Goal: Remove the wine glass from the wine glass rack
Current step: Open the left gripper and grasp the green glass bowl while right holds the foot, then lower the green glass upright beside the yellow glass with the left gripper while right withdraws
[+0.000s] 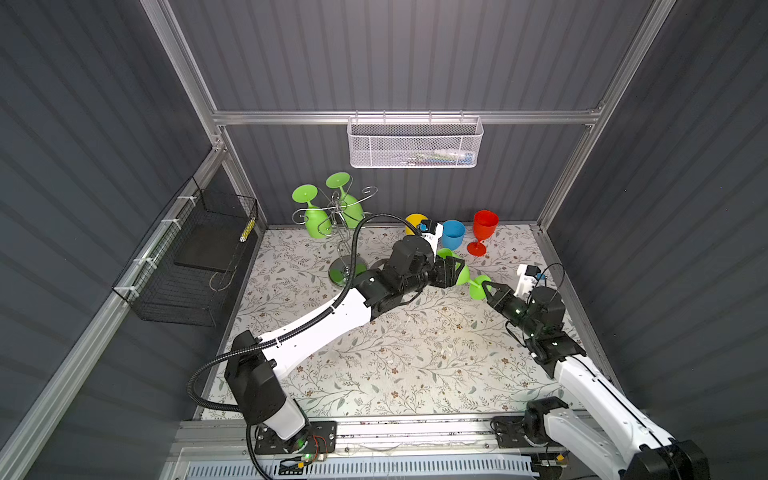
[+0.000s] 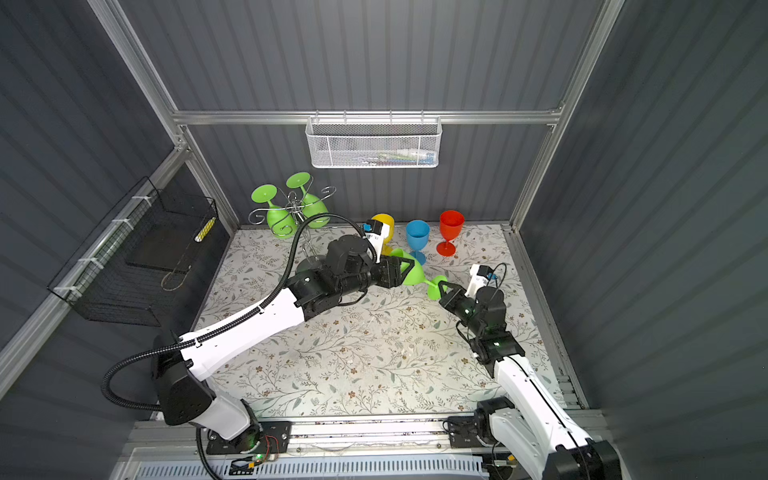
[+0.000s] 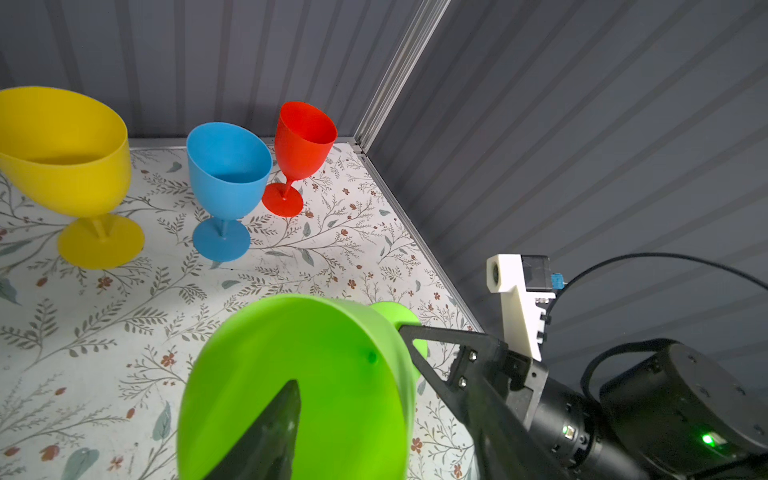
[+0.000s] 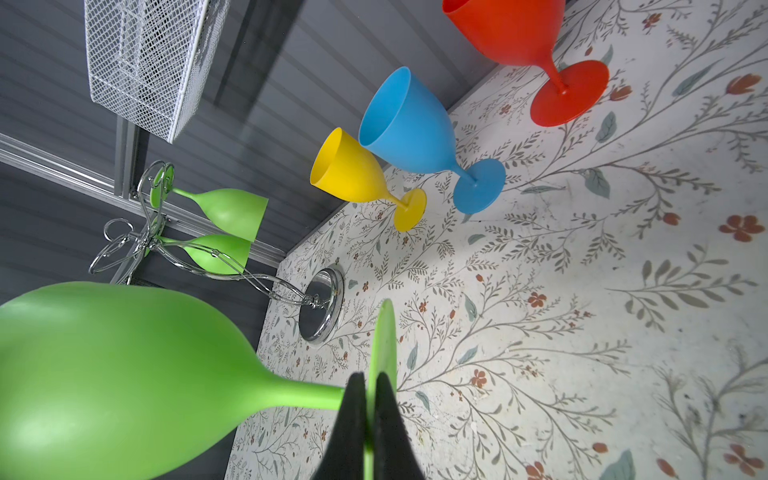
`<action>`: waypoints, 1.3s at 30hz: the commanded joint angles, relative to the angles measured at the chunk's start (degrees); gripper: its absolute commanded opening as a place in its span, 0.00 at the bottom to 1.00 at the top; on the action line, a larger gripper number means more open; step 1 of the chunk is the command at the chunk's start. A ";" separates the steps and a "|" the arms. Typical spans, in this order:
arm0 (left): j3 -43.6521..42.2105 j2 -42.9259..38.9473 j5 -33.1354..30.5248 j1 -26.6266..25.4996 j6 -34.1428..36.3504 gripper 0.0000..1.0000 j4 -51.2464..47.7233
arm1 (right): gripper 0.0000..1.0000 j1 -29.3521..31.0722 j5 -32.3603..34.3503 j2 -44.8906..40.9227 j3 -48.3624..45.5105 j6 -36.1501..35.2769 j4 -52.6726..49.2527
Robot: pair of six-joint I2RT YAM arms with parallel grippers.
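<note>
A green wine glass (image 1: pixel 465 276) lies on its side in the air over the table's right middle, away from the wine glass rack (image 1: pixel 337 275). My right gripper (image 1: pixel 486 286) is shut on the glass's foot disc (image 4: pixel 384 332), pinching its edge. My left gripper (image 1: pixel 457 272) straddles the bowl's rim. One finger (image 3: pixel 274 436) is inside the bowl (image 3: pixel 311 374); the other is outside, with a gap to the wall. Two more green glasses (image 1: pixel 318 222) (image 1: pixel 351 210) hang upside down from the chrome rack at the back left.
Yellow (image 1: pixel 415 220), blue (image 1: pixel 453 235) and red (image 1: pixel 484 226) wine glasses stand upright along the back wall, just behind the held glass. A white mesh basket (image 1: pixel 415 143) hangs on the back wall. A black wire basket (image 1: pixel 195 257) is on the left wall.
</note>
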 commanded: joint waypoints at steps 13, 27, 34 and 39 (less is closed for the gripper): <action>3.67 2.78 1.85 -0.18 -1.22 0.31 -1.29 | 0.00 -0.13 -0.50 -0.22 -0.68 -2.23 2.37; 3.15 1.22 0.16 -0.18 -0.07 0.00 -3.30 | 0.16 -0.13 -0.70 -2.41 -1.21 -3.89 1.70; 4.18 0.76 -3.57 -0.21 2.53 0.00 -7.71 | 0.48 -0.13 0.72 -4.31 0.79 -5.00 -3.21; 6.72 2.58 -8.09 -0.23 4.68 0.00 -13.02 | 0.63 -0.13 3.45 -5.38 4.19 -6.24 -10.47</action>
